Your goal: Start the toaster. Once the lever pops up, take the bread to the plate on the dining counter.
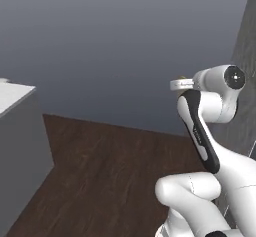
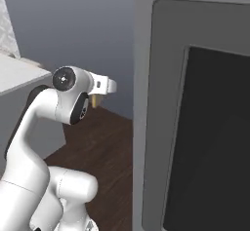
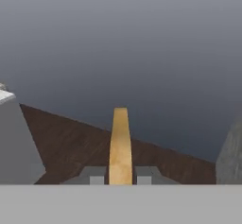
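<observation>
One bread (image 3: 120, 145) slice stands edge-on, long axis pointing away, pinched in the gripper (image 3: 120, 176).

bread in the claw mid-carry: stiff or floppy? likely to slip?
The bread stands straight on edge between the claw fingertips with no sag, so probably stiff. It looks thin, so likely light. The grip is at one end only, so a hard swing might twist it loose.
</observation>
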